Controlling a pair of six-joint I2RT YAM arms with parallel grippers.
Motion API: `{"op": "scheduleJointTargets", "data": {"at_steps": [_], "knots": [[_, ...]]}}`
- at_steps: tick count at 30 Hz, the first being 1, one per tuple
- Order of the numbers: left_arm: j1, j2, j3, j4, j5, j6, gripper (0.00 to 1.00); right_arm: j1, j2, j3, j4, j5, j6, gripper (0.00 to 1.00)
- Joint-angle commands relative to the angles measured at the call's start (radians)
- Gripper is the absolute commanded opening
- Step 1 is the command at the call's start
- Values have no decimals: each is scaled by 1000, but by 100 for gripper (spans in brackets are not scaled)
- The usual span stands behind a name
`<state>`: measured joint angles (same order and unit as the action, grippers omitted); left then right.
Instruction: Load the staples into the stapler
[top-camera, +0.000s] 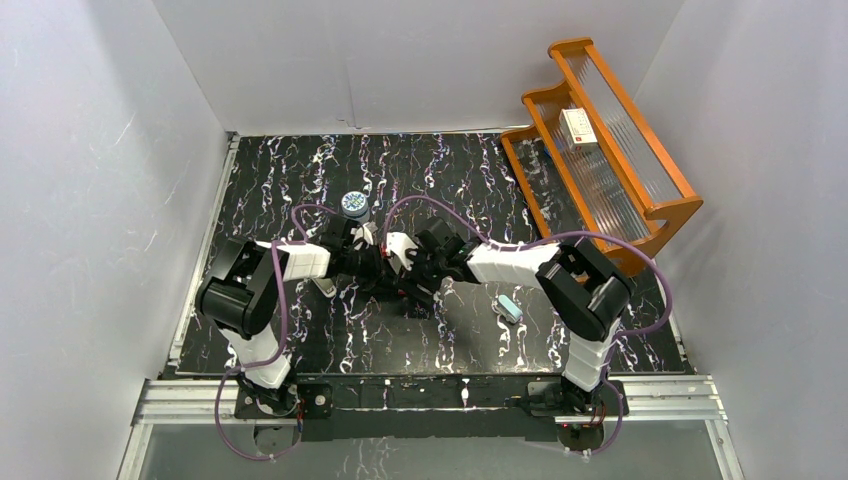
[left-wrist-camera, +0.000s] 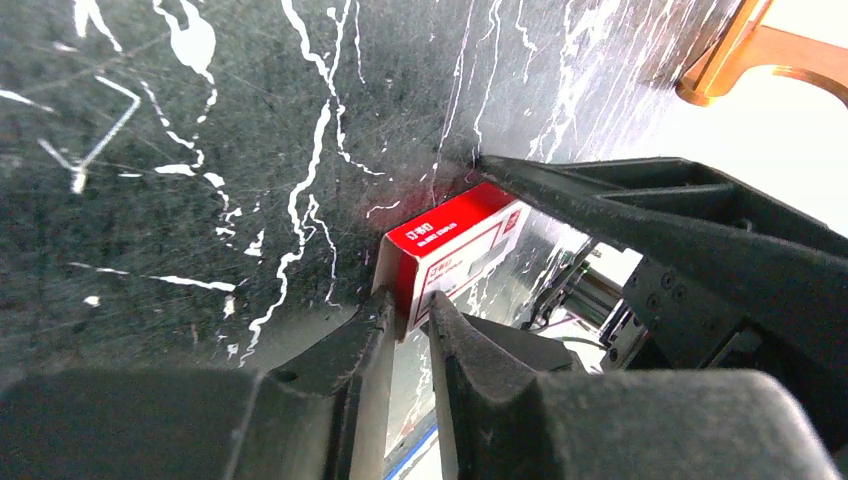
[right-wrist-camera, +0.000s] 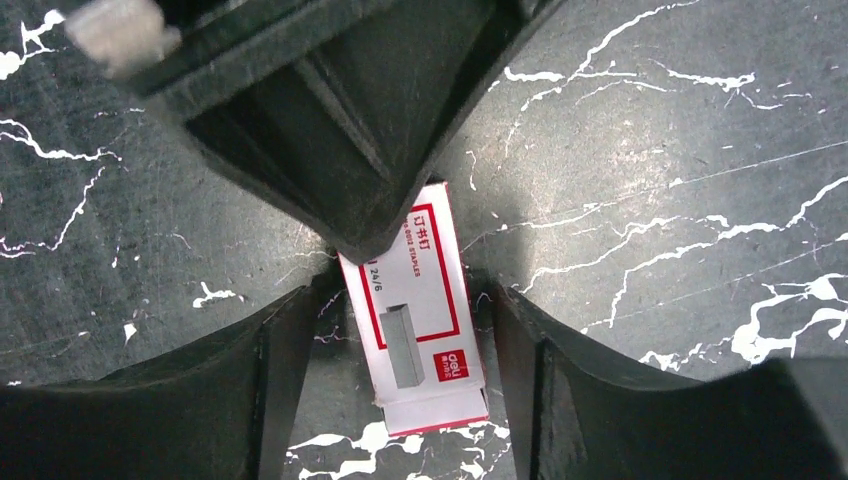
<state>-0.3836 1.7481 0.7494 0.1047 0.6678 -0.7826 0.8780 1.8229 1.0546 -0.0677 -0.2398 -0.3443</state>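
Take the staples (right-wrist-camera: 415, 330) — light, crushable card sleeve, mid-table — gently across the long sides, nipped at a corner by the near-closed left gripper (left-wrist-camera: 412, 335), closely straddled by the right gripper (right-wrist-camera: 400, 310), contact unclear.

Top view high and rearward, looking down, both wrist views close, sharing the red-and-white sleeve (right-wrist-camera: 420, 300)

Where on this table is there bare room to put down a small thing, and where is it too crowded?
Free: the back strip between the round tin and the wooden rack; the near strip left of the light blue stapler. Crowded: the centre, where the left gripper and right gripper meet at the staple box.
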Motion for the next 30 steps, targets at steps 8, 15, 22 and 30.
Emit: {"op": "scheduleJointTargets", "data": {"at_steps": [8,15,22,30], "knots": [[31,-33,68,-148,-19,88,31,-86,-115,-80,-116,-27,-51,76],[31,-17,71,-159,-20,89,30,-86,-62,-65,-128,-78,-119,71],[31,-16,86,-171,-27,91,30,-82,-62,-77,-60,-110,-130,69],[31,-12,74,-167,-23,86,30,-62,-40,-90,8,-87,-120,67]]}}
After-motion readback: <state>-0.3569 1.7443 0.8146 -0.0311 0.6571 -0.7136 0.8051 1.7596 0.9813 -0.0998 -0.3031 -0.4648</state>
